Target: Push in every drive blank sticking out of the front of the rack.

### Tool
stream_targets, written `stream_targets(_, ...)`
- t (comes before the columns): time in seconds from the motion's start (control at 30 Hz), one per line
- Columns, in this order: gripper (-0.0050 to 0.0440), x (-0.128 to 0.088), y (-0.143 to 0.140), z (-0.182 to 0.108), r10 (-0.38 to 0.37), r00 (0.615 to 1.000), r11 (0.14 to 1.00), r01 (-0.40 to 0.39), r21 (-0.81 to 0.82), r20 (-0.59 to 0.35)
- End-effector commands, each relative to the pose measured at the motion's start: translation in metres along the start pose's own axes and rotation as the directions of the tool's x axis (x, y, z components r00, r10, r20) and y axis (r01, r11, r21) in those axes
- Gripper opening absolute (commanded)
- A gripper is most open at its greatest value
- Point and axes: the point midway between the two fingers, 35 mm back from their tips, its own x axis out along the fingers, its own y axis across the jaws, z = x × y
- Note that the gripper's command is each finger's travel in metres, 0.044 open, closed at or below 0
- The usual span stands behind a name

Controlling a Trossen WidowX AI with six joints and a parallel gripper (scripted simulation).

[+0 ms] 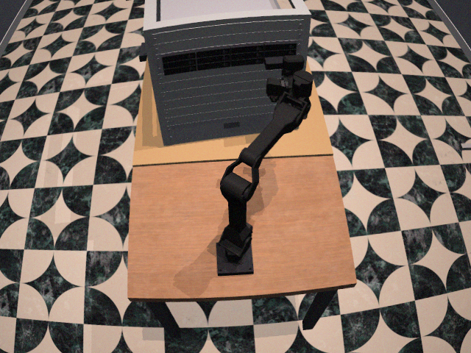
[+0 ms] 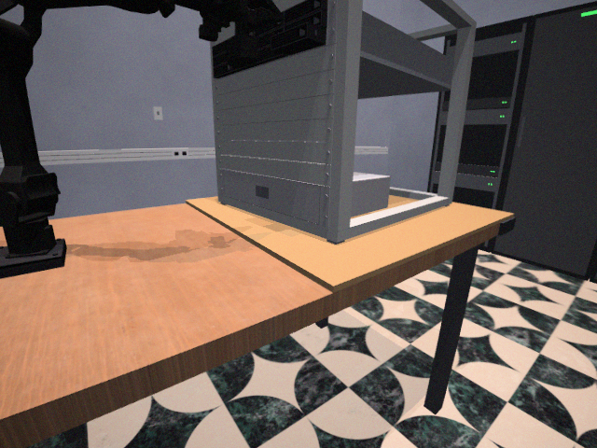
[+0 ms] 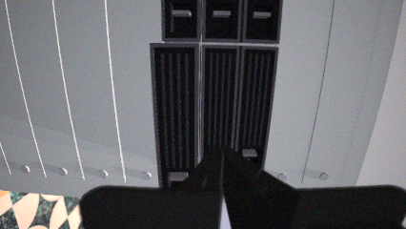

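Observation:
The grey rack [image 1: 213, 98] [image 2: 274, 120] [image 3: 71, 95] stands on the lighter board at the back of the table. A dark band of drive bays [image 1: 228, 56] [image 2: 270, 34] crosses its front near the top. In the wrist view three ribbed drive blanks lie side by side. The left blank [image 3: 174, 105] looks bigger and nearer than the middle blank [image 3: 219, 95] and the right blank [image 3: 257, 95]. My gripper [image 1: 271, 62] [image 3: 219, 153] is shut and empty. It hovers just in front of the right end of the bay band, pointing at the blanks without touching them.
The arm's base [image 1: 234, 262] [image 2: 29, 250] is bolted to the darker wooden table [image 1: 304, 228]. The rack's lighter board [image 1: 304, 144] [image 2: 385, 250] reaches the table's right edge. A white block [image 2: 368, 190] sits inside the open rack frame. Dark server cabinets [image 2: 545, 145] stand behind.

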Motion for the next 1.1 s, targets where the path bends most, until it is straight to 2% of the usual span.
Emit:
stream_targets(0.0, -0.005, -0.006, -0.01, 0.005, -0.018, 1.0, 1.0, 0.018, -0.018, 0.001)
stream_targets(0.13, -0.005, -0.007, -0.008, 0.006, -0.018, 1.0, 1.0, 0.018, -0.018, 0.001)
stream_targets(0.37, -0.005, -0.013, 0.014, 0.008, -0.018, 1.0, 1.0, 0.018, -0.018, 0.001)
stream_targets(0.57, -0.005, -0.014, 0.016, 0.009, -0.018, 1.0, 1.0, 0.018, -0.018, 0.001)
stream_targets(0.77, -0.005, 0.002, 0.016, 0.009, -0.018, 1.0, 1.0, 0.018, -0.018, 0.001)
stream_targets(1.07, -0.005, 0.003, 0.016, 0.009, -0.018, 1.0, 1.0, 0.018, -0.018, 0.001)
